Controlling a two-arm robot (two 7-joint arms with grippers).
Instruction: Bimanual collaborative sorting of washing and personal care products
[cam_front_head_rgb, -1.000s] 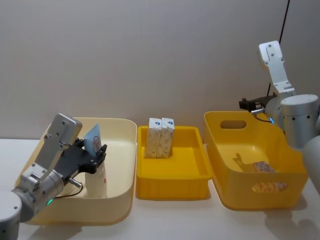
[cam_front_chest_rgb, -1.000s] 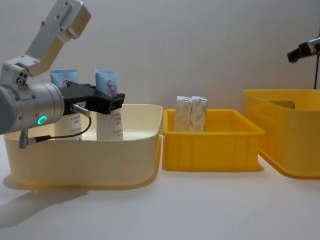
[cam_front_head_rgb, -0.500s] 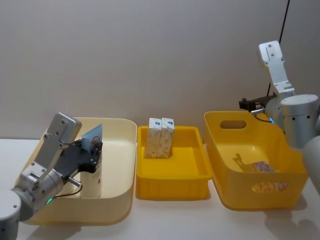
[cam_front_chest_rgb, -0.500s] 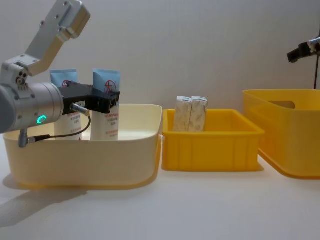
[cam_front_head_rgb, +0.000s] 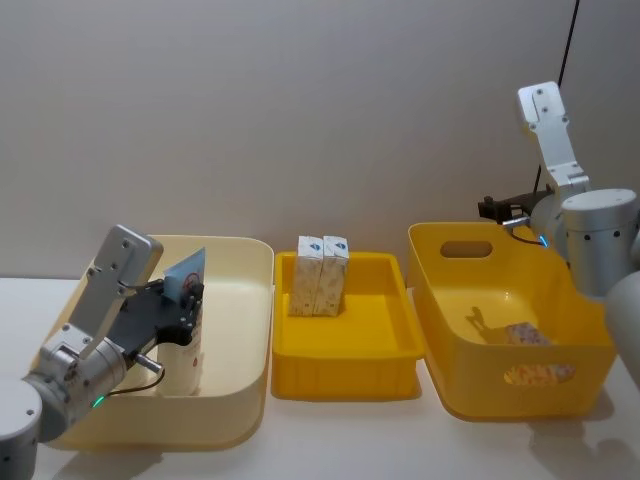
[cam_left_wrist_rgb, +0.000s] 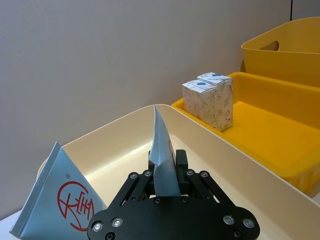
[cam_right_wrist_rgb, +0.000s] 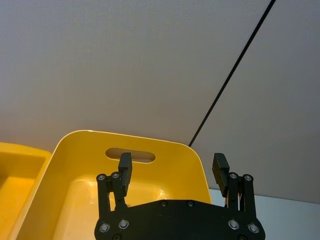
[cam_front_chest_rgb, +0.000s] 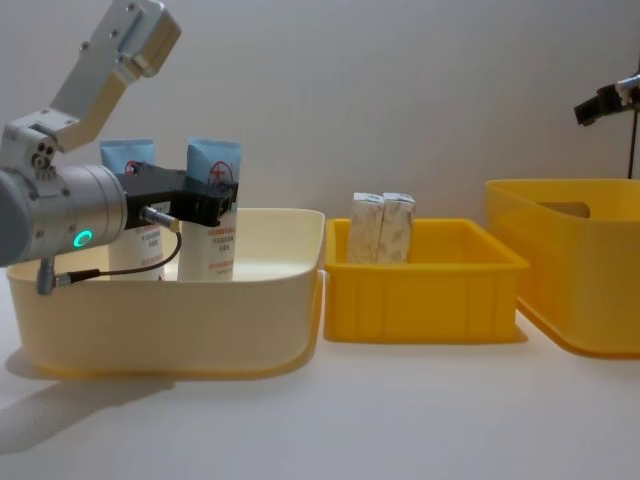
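The pale table (cam_front_chest_rgb: 400, 420) lies bare in front of three bins set in a row with narrow gaps between them. On the robot's left is the wide cream bin (cam_front_head_rgb: 255, 335), on the right the tall yellow bin (cam_front_head_rgb: 470, 385) with handle cut-outs, and between them the shallow yellow tray (cam_front_head_rgb: 345, 375). The left gripper (cam_front_head_rgb: 192, 300) reaches into the cream bin with its fingers pinched on the flat light-blue top of a white squeeze tube (cam_front_chest_rgb: 212, 250). This tube stands upright near the bin's middle, and the floor to its right is open. It bears a red round logo with a character inside and red lines of print too small to read. A second tube (cam_front_chest_rgb: 128, 155) of the same kind stands just behind it on the left. Two cream cartons (cam_front_head_rgb: 310, 278) with fine leafy print and a blue mark on top stand touching at the tray's back wall, leaving its front half free. Another carton (cam_front_head_rgb: 525, 334) with reddish print lies flat in the tall bin. The right gripper (cam_right_wrist_rgb: 172, 167) hangs above that bin's back rim, its fingers spread and empty.
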